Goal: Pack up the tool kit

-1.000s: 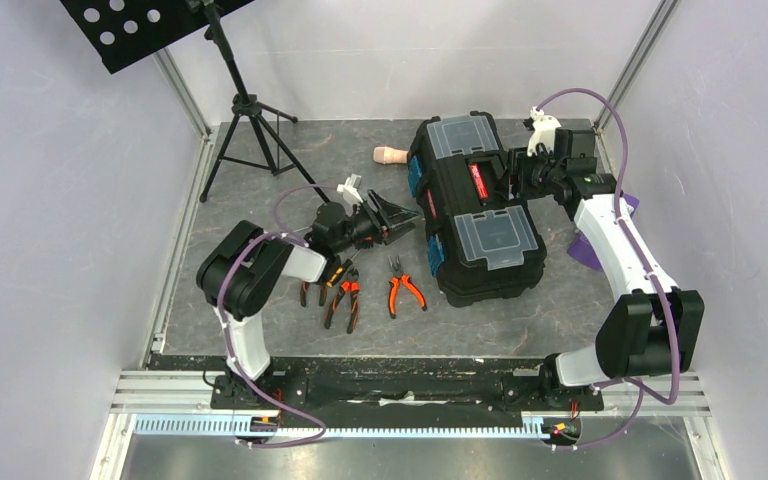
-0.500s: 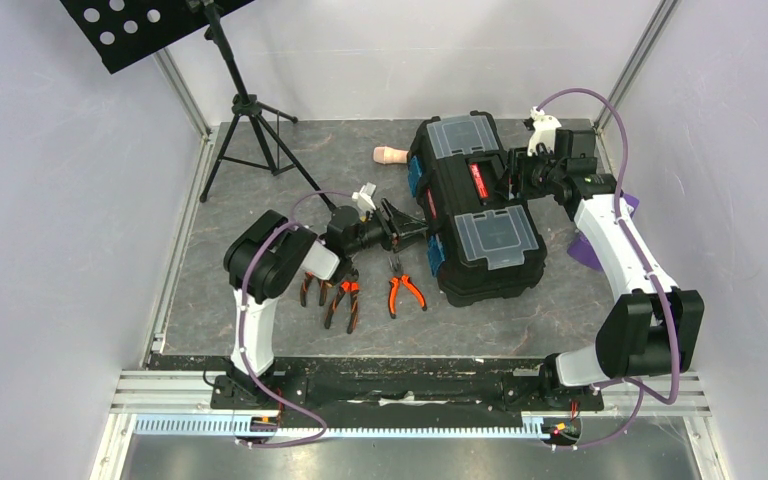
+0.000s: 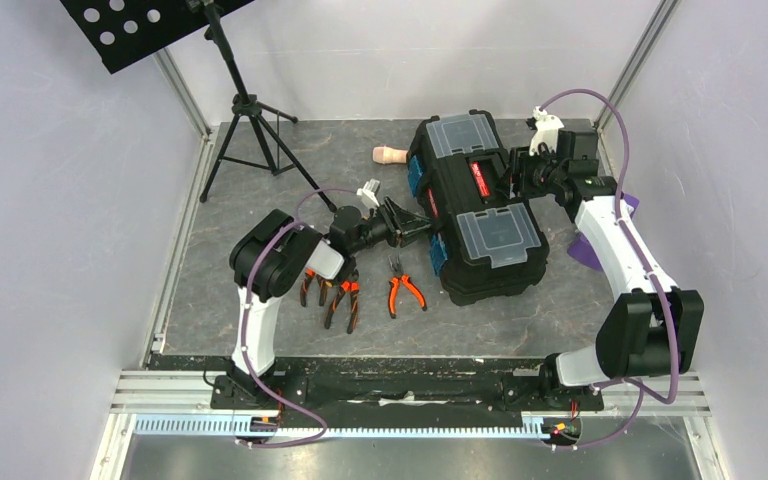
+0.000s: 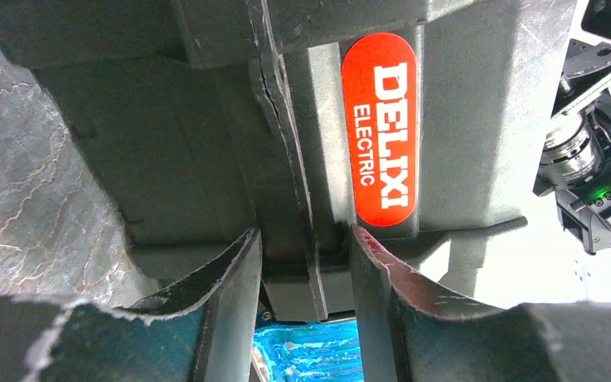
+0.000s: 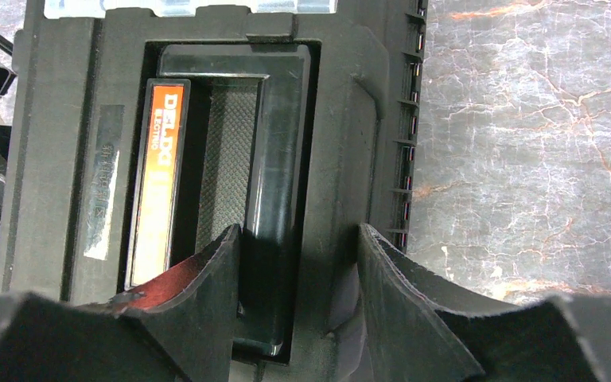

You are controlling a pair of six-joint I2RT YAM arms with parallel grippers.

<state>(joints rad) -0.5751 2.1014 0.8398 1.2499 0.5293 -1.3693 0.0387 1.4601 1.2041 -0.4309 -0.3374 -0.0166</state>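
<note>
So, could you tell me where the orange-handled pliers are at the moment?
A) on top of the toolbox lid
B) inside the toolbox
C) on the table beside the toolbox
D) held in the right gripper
C: the pliers lie on the table, to the left of the closed toolbox.

One black toolbox (image 3: pixel 475 200) on the desk (image 3: pixel 250 205), with two clear-lidded compartments (image 3: pixel 463 133) (image 3: pixel 498 235) and two blue latches (image 3: pixel 416 180) (image 3: pixel 433 257) showing. Orange-handled pliers: one pair alone (image 3: pixel 401 292), at least two more bunched together (image 3: pixel 343 300) and partly hidden. One beige handle (image 3: pixel 388 154), one purple object (image 3: pixel 588 252), one tripod stand (image 3: pixel 250 125).
</note>
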